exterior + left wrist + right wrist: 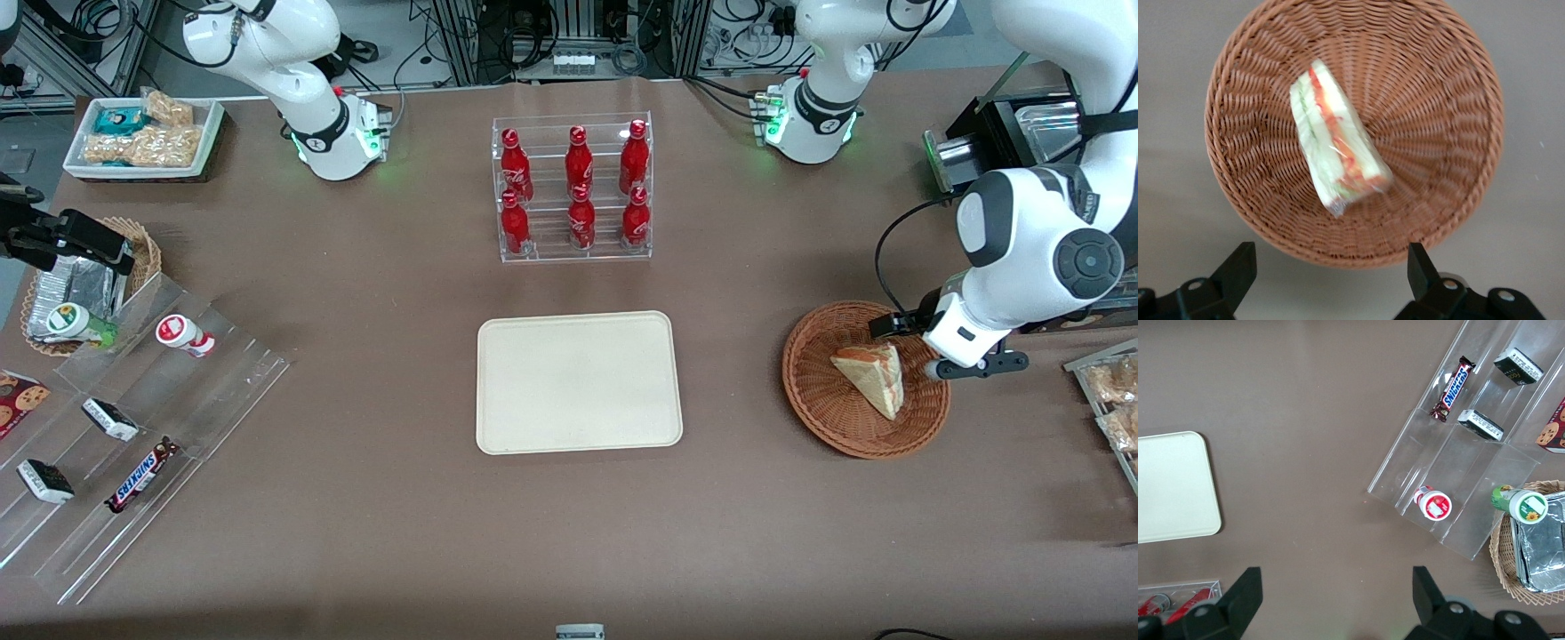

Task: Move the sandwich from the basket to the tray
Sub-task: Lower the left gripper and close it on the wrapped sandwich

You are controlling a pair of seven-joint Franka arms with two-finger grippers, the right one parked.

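Gripper (1328,280) spread wide, above basket (1451,167) rim, off-centre from sandwich (1335,143). Risk: fingers snag wicker, slippery wrap slides out before tray (578,382).

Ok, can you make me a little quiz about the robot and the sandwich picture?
1. True or false: the sandwich lies in the basket.
2. What lies on the tray? A) sandwich B) bottle C) nothing
3. Fill in: the gripper, above the basket's edge, has its fingers ____.

Key: 1 true; 2 C; 3 open.
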